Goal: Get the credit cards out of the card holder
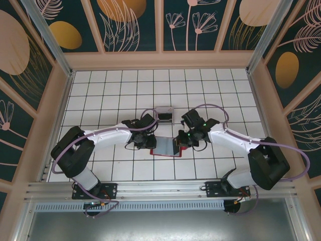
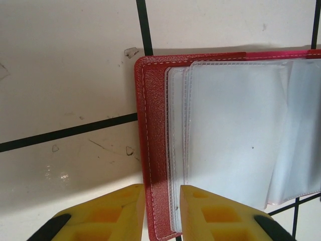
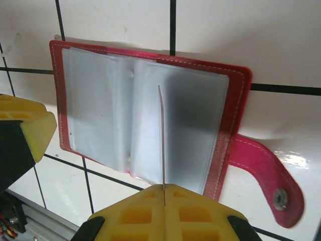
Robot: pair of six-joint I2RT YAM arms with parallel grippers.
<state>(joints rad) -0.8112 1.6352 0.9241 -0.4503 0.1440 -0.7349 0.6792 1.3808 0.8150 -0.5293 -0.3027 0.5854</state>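
The red card holder [image 1: 164, 148] lies open on the white tiles between both arms, its clear sleeves facing up and its red tab [image 3: 266, 175] spread out to one side. My left gripper [image 2: 162, 193] is partly open at the card holder's [image 2: 153, 125] outer edge. My right gripper [image 3: 164, 188] is shut on a thin credit card [image 3: 161, 135], seen edge-on and held upright above the open holder [image 3: 235, 100]. In the top view the left gripper [image 1: 150, 142] and right gripper [image 1: 179, 143] flank the holder.
A small grey and black object [image 1: 164, 114] sits just behind the holder. Patterned walls enclose the tiled floor on three sides. A metal rail [image 1: 160, 188] runs along the near edge by the arm bases. My left gripper's yellow finger [image 3: 25, 125] shows in the right wrist view.
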